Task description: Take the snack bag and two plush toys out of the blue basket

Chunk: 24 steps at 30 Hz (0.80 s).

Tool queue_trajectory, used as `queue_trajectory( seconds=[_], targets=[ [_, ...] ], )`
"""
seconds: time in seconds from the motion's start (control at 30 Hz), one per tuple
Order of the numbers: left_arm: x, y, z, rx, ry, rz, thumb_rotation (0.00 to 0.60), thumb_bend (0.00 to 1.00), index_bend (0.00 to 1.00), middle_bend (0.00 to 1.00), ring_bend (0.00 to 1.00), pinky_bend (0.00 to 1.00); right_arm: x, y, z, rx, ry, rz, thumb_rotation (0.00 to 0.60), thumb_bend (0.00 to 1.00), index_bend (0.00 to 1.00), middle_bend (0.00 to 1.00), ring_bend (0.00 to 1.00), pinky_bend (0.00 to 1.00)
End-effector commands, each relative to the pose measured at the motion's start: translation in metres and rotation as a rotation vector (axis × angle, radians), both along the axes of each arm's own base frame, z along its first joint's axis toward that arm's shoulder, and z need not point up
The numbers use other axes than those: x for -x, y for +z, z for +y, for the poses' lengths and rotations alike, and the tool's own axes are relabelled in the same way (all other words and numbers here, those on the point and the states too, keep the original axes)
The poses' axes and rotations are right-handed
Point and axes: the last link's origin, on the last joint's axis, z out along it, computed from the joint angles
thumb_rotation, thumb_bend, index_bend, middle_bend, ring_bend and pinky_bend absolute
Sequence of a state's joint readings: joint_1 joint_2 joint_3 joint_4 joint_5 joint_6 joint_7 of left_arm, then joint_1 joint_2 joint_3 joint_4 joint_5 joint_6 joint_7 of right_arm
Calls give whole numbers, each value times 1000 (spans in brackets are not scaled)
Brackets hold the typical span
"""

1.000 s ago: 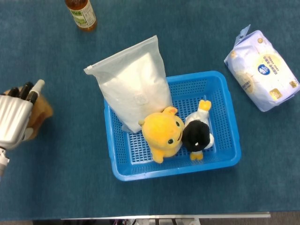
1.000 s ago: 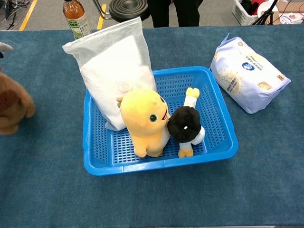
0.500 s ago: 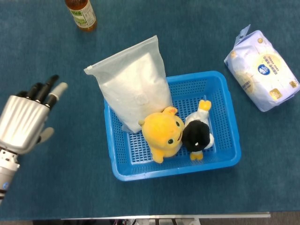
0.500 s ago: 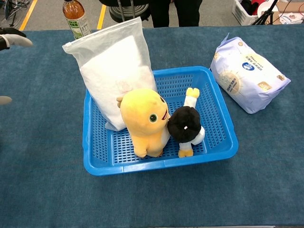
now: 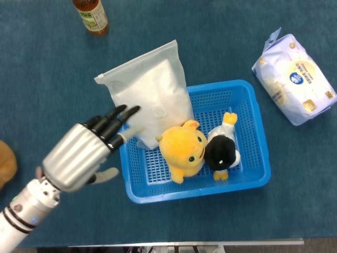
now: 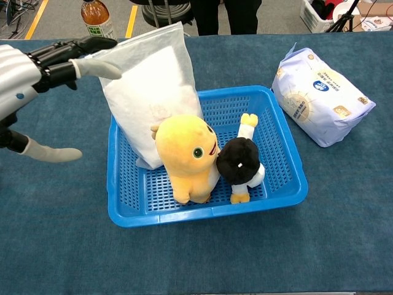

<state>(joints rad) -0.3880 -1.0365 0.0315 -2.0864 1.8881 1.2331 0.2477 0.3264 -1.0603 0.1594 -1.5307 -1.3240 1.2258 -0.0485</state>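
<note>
Head view gives me one blue basket [image 5: 247, 182] in the middle of the table [image 5: 210, 42], and inside it I count three things: one white snack bag [image 5: 150, 92] and two plush toys, a yellow one [image 5: 182, 149] and a black one [image 5: 222, 150]. The bag stands tilted in the basket's far-left corner, its top leaning out over the rim, and the yellow toy rests against its lower edge with the black toy touching it on the right. My left hand [image 5: 87, 153] is spread wide and holds nothing; it hangs just beside the basket's left wall, fingers [image 5: 117, 120] reaching toward the bag's left side, though I cannot tell whether they touch it. My right hand shows in neither view. Around the basket I see one bottle [image 5: 91, 16] at the far edge to the left, one pale wrapped pack [image 5: 295, 79] lying close by to the right, and a brown plush [image 5: 6, 163] just showing at the left border. In the chest view my fingers cross in front of the bag's top-left corner, partly hiding the bottle behind them. Half a second ago my hand was further left, near the table's left side and well apart from the basket; since then it has come across to the rim, while the bag and both toys have stayed put.
</note>
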Motion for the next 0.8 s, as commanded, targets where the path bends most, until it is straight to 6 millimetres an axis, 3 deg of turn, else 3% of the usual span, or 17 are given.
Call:
queue_trajectory(
  seconds=[0.03,0.43,0.8],
  targets=[
    [-7,-11,4,30,-44,13,600,102,135,0,55,342,3,0,0,0,-8,-2,600,0,0,45,157,522],
    [-25,-52,17,183,-78,69,600,103,106,0,48,340,3,17,-10,38,0,7,600,0,0,65,157,522],
    [-35,-71,26,208,-122,40,600,102,96,0,28,341,5,16,-2,28,-20,16,600,0,0,70,157,522]
  ],
)
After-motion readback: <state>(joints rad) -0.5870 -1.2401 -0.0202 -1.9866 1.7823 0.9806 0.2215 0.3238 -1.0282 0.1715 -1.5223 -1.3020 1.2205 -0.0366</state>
